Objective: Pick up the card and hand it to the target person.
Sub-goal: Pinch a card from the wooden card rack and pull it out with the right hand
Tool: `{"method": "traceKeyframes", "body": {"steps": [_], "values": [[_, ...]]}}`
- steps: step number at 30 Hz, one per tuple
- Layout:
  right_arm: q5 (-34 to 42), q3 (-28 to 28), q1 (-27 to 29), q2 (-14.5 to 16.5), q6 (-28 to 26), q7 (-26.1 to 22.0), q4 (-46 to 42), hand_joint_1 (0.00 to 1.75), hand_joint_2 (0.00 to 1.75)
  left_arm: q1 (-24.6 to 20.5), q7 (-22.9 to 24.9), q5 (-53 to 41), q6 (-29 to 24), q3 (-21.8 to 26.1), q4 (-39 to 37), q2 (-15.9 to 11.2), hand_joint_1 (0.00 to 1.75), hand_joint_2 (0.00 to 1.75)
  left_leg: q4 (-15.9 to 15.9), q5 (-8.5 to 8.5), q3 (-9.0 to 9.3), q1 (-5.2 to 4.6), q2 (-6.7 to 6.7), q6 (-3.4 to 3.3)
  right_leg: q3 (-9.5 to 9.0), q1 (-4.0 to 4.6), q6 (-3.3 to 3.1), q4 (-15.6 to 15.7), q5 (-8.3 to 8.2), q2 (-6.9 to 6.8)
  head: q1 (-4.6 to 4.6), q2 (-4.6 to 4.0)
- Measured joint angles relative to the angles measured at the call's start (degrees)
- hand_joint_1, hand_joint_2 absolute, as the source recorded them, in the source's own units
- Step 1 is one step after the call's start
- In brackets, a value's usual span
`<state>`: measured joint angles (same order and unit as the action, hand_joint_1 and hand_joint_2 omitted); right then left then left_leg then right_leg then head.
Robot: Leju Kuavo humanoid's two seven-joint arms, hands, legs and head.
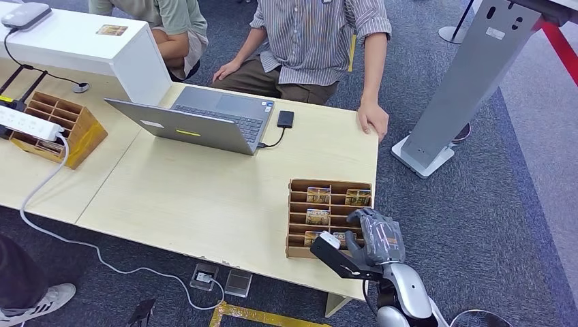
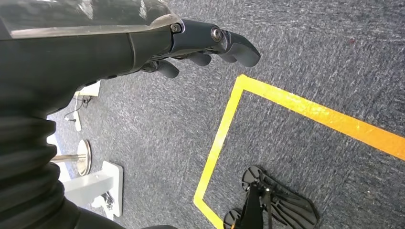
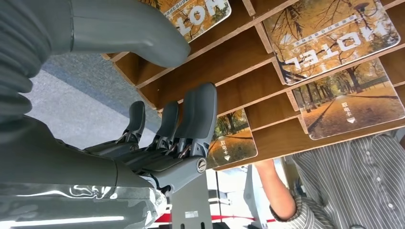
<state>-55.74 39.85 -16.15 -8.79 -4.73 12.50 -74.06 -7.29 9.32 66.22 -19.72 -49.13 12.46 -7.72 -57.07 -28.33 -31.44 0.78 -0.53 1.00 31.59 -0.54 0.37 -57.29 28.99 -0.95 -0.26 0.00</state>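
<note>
Right hand (image 1: 376, 238) is held over the card rack (image 1: 297, 204), fingers apart, no card (image 1: 318, 195) gripped; left hand (image 2: 143, 47) hangs loosely open.

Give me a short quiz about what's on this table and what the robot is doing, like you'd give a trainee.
1. True or false: the right hand is over the card rack.
2. Which is plugged into the laptop by a cable? A) a small black device B) a mug C) a phone stand
3. Fill in: the left hand hangs over carpet marked with ___ tape.

Key
1. True. The hand is at the rack's near right corner, holding no card yet.
2. A.
3. Yellow.
</note>
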Motion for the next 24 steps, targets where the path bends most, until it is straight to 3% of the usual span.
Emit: {"method": "traceKeyframes", "body": {"steps": [24], "values": [[0.2,0.1,-0.4,0.1,0.1,-0.9,2.9,0.94,1.75,0.0,0.4,0.9,-1.5,0.4,0.0,0.5,0.00,1.75,0.0,0.01,0.01,0.00,0.00,0.00,-0.01,0.00,0.00,0.0,-0.01,0.00,0.00,0.00]]}}
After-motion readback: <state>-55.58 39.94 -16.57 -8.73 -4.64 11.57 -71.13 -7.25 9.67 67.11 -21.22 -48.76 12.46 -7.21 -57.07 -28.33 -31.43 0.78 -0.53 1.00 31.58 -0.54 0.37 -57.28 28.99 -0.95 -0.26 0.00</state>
